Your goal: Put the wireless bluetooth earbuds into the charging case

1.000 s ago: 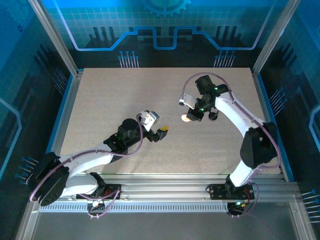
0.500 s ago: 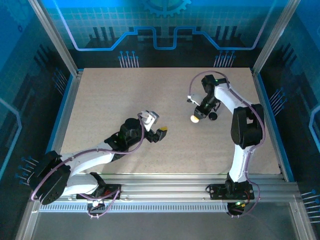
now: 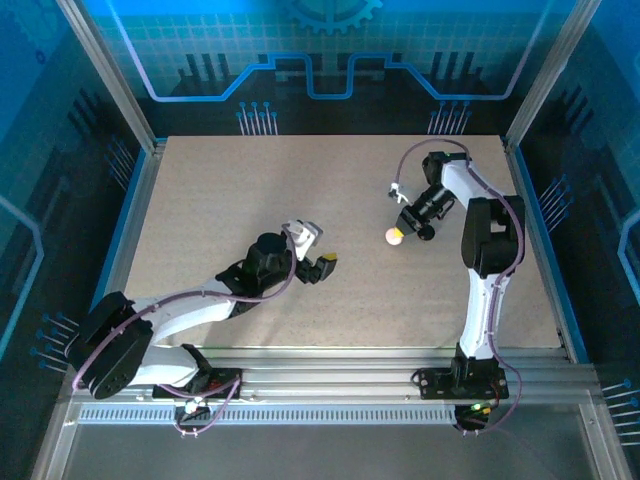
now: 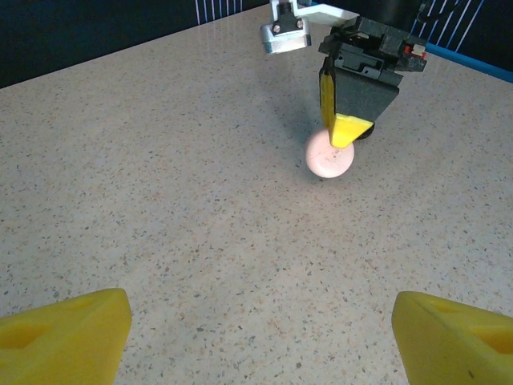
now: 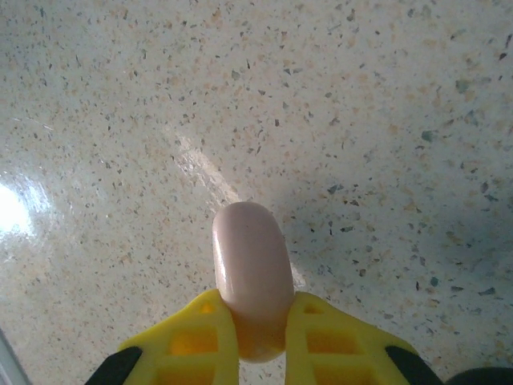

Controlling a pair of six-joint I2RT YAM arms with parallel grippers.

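A pale pink, pebble-shaped charging case [image 5: 250, 265] stands on edge, closed, pinched at its lower end between the yellow fingers of my right gripper [image 5: 256, 329]. That gripper is shut on it, low over the table. From above, the case [image 3: 394, 236] is right of centre with the right gripper [image 3: 402, 227] just behind it. The left wrist view has the case [image 4: 329, 157] ahead of my left gripper [image 4: 260, 333], which is open and holds nothing. The left gripper [image 3: 316, 258] hovers near the table's middle, pointing right. The earbuds are out of view.
A small black round thing [image 3: 427, 232] lies on the table just right of the right gripper. The speckled beige tabletop [image 3: 220, 200] has aluminium posts and blue walls around it. Bare surface stretches between the two grippers.
The right arm has swung its elbow back to the left and folded upright. The pink case in its gripper has shifted a little to the right. The left arm has barely moved.
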